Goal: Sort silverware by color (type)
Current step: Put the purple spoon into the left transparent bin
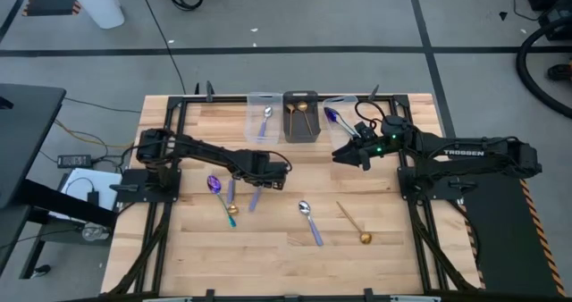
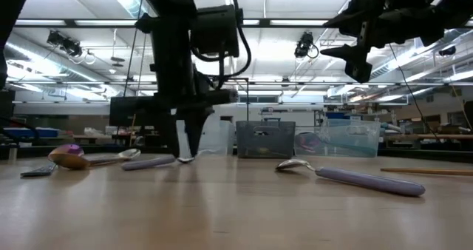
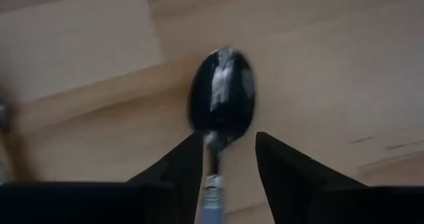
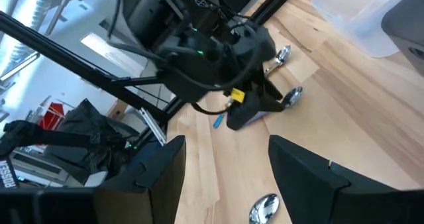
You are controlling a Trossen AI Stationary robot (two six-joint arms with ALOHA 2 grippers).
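Note:
My left gripper point(image 1: 264, 182) points down at the table's middle, open, close over a silver spoon point(image 3: 222, 97) with a lavender handle point(image 1: 254, 200). Its fingers stand on either side of the spoon's thin neck point(image 3: 213, 148), and the spoon lies flat on the wood. In the low view the fingertips point(image 2: 185, 155) reach nearly to the table. My right gripper point(image 1: 344, 155) hangs open above the far right of the table, with nothing between its fingers point(image 4: 228, 177). Loose on the table are a purple-bowled spoon point(image 1: 214, 184), a silver spoon point(image 1: 309, 222) and a gold spoon point(image 1: 355, 223).
At the far edge stand three small bins in a row: a clear bin point(image 1: 260, 132) with a silver spoon, a dark bin point(image 1: 301, 134) with gold spoons, and a clear bin point(image 1: 343, 103) with a blue-purple spoon. Bare wood lies along the near edge.

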